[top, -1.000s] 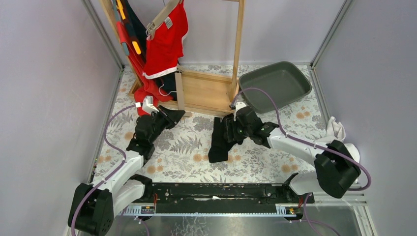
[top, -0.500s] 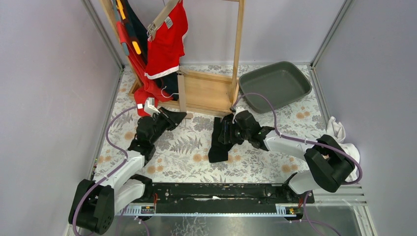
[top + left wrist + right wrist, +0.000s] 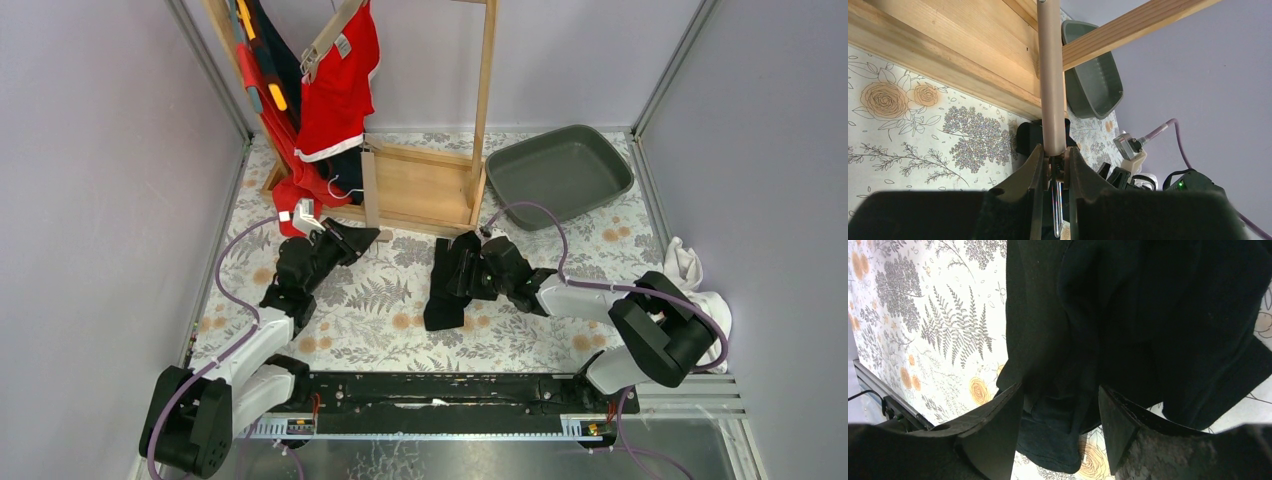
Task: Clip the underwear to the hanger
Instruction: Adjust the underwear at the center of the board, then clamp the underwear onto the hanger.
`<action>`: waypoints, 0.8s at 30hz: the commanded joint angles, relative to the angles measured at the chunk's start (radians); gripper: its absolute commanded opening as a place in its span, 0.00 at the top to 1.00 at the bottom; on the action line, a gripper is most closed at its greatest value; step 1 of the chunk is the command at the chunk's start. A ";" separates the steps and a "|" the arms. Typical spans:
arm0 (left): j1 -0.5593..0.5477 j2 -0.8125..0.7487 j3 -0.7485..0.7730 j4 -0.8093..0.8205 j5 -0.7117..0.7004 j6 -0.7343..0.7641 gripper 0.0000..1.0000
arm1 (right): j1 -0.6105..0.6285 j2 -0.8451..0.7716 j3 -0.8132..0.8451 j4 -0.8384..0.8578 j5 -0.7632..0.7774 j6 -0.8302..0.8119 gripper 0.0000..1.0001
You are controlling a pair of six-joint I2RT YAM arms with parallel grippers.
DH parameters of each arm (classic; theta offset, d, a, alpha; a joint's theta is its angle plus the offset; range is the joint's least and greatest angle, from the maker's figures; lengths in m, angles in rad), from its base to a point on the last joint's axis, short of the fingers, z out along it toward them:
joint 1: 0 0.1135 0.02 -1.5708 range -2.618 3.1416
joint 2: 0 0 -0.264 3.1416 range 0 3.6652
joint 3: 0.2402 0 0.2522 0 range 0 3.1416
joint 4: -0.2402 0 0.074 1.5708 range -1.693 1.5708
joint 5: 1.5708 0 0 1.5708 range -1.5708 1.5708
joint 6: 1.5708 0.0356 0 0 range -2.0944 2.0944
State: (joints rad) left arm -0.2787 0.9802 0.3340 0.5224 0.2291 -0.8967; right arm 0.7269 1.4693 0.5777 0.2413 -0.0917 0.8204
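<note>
Obs: left gripper clamped tight on one end of the tan hanger, bar projecting straight ahead of its fingers; right gripper with jaws well apart, black underwear bunched directly beneath and between them, not yet pinched; judgement: descend and take a single edge layer, not the whole bundle.

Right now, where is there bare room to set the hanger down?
Bare tablecloth lies between the left arm and the black underwear. Another patch runs between the grey tray and the right arm. Crowded: back left, where red garments hang by the wooden rack.
</note>
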 commanded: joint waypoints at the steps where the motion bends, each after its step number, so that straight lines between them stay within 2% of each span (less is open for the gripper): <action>1: 0.004 -0.018 -0.007 0.087 0.019 0.000 1.00 | 0.011 -0.010 0.001 0.095 0.062 0.024 0.36; 6: 0.004 -0.015 -0.005 0.087 0.019 0.001 1.00 | 0.010 0.040 -0.014 0.198 0.065 0.016 0.35; 9: 0.004 -0.015 -0.006 0.087 0.018 0.001 1.00 | 0.011 0.087 -0.017 0.246 0.054 0.015 0.38; 12: 0.004 -0.015 -0.009 0.085 0.018 0.001 1.00 | 0.011 0.116 -0.046 0.332 0.053 0.030 0.50; 15: 0.004 -0.015 -0.012 0.085 0.015 0.002 1.00 | 0.009 0.116 -0.086 0.395 0.077 0.034 0.72; 17: 0.004 -0.014 -0.013 0.086 0.015 0.002 1.00 | 0.010 0.101 -0.119 0.441 0.084 0.037 0.81; 21: 0.004 -0.008 -0.013 0.095 0.018 -0.002 1.00 | 0.009 0.038 -0.185 0.581 0.069 0.040 0.89; 24: 0.001 -0.003 -0.020 0.123 0.030 -0.012 1.00 | 0.009 -0.023 -0.214 0.648 0.058 0.037 0.90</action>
State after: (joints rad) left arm -0.2787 0.9806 0.3248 0.5259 0.2306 -0.9009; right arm 0.7277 1.5375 0.3870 0.7052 -0.0433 0.8577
